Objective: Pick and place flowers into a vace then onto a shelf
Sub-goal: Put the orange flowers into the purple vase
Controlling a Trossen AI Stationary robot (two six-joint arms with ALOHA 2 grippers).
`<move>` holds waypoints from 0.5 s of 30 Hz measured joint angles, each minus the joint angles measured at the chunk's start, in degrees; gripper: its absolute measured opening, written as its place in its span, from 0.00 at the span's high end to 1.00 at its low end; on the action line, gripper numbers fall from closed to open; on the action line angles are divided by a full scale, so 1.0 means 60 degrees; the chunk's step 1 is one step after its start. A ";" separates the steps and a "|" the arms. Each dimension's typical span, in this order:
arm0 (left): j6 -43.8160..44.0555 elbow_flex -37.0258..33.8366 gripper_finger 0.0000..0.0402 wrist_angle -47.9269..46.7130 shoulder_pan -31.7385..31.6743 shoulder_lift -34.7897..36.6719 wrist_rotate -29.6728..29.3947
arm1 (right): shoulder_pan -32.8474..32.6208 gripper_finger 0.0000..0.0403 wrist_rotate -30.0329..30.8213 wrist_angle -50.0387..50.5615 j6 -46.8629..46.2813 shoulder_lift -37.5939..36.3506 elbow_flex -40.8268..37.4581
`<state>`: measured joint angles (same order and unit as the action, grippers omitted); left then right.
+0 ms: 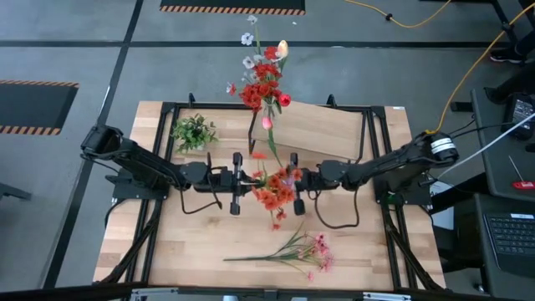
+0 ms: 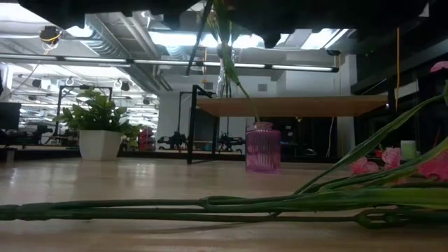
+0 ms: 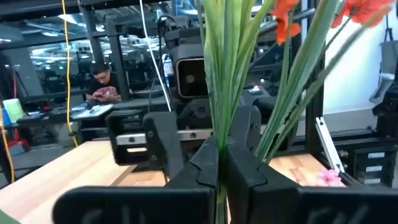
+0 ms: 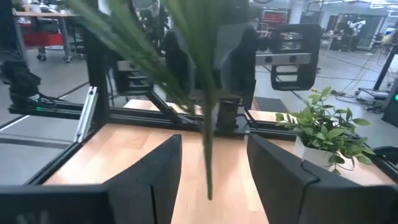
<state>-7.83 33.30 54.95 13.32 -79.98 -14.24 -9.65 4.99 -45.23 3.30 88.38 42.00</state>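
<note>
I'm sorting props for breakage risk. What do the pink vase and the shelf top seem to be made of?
The pink vase looks like translucent ribbed glass, possibly plastic: light glows through its vertical ridges. The shelf top looks like pale unfinished wood, a matte tan board, on thin black legs, likely metal.

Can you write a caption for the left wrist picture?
Left hand shut on green flower stems, facing the open right hand.

No text, label, brand, number or sign can be read in any of the four views; the small plates on the arm hardware in the wrist views are too blurred to make out
</note>
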 joint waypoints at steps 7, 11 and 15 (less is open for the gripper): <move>-0.0144 0.0139 0.99 -0.0005 -0.0105 -0.0217 -0.0029 | 0.0091 0.54 -0.0019 -0.0001 0.0265 0.0537 0.0554; -0.0099 0.0139 0.99 -0.0016 -0.0318 -0.0222 -0.0029 | 0.0091 0.54 -0.0022 0.0017 0.0303 0.0701 0.0780; -0.0080 0.0139 0.99 -0.0022 -0.0549 -0.0222 -0.0002 | 0.0098 0.54 0.0008 0.0014 0.0341 0.0765 0.0863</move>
<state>-8.32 34.13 54.82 10.03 -81.32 -14.25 -9.06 5.04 -45.15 5.34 92.97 47.18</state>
